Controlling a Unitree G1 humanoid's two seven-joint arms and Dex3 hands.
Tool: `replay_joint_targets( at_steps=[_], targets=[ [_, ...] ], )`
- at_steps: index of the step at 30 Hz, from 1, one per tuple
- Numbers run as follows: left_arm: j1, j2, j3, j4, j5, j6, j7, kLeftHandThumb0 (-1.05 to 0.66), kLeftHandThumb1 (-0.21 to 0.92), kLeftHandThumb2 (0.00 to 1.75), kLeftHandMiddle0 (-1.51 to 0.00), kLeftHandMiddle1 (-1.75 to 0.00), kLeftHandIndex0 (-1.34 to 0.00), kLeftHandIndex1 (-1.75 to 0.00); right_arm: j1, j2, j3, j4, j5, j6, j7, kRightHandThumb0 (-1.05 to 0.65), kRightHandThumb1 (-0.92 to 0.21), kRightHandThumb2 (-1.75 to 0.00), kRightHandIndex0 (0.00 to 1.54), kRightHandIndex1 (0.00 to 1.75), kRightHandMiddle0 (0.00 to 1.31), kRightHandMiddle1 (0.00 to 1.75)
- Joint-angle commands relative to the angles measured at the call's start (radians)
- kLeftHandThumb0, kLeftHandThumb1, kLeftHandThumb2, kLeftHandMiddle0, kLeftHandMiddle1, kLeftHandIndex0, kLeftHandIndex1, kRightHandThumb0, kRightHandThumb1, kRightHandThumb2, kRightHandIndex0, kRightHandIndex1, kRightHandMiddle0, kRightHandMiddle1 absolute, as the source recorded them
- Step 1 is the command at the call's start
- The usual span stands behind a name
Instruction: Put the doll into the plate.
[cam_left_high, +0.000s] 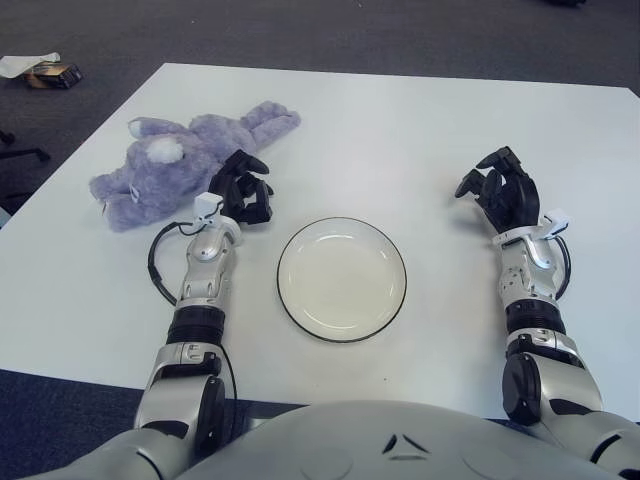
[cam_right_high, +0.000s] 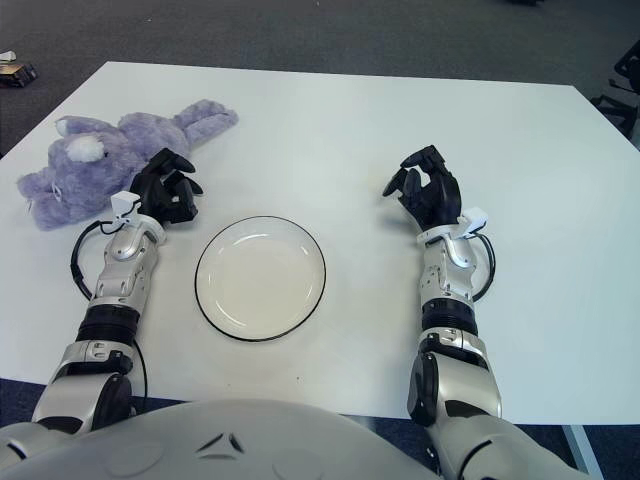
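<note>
A purple plush rabbit doll (cam_left_high: 185, 160) lies on its side at the left of the white table (cam_left_high: 400, 130), ears pointing to the right. A white plate (cam_left_high: 342, 278) with a dark rim sits at the front centre and holds nothing. My left hand (cam_left_high: 243, 190) hovers between doll and plate, just right of the doll's body, its black fingers loosely curled and holding nothing. My right hand (cam_left_high: 503, 190) stays idle to the right of the plate, fingers relaxed and holding nothing.
A black cable (cam_left_high: 158, 262) loops beside my left forearm. Dark carpet surrounds the table, with a small box (cam_left_high: 52, 73) on the floor at the far left. The table's front edge runs just before my body.
</note>
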Motion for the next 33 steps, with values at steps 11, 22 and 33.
replay_joint_targets(
  at_steps=[11, 22, 33],
  targets=[
    [0.052, -0.01, 0.002, 0.072, -0.023, -0.053, -0.055, -0.01, 0.21, 1.45, -0.58, -1.75, -0.57, -1.75, 0.113, 0.074, 0.02, 0.06, 0.0, 0.012, -0.022, -0.38, -0.72, -0.8, 0.75, 1.59, 0.31, 1.75],
    [0.042, -0.002, -0.001, 0.12, -0.009, -0.139, -0.062, -0.01, 0.21, 1.45, -0.58, -1.75, -0.57, -1.75, 0.117, 0.075, 0.033, 0.058, -0.006, 0.015, -0.038, -0.38, -0.73, -0.79, 0.74, 1.59, 0.31, 1.75],
    [0.026, 0.004, -0.002, 0.176, -0.006, -0.208, -0.068, -0.01, 0.21, 1.45, -0.58, -1.75, -0.56, -1.75, 0.117, 0.068, 0.052, 0.064, -0.031, 0.009, -0.049, -0.38, -0.75, -0.76, 0.74, 1.57, 0.29, 1.75]
  ],
)
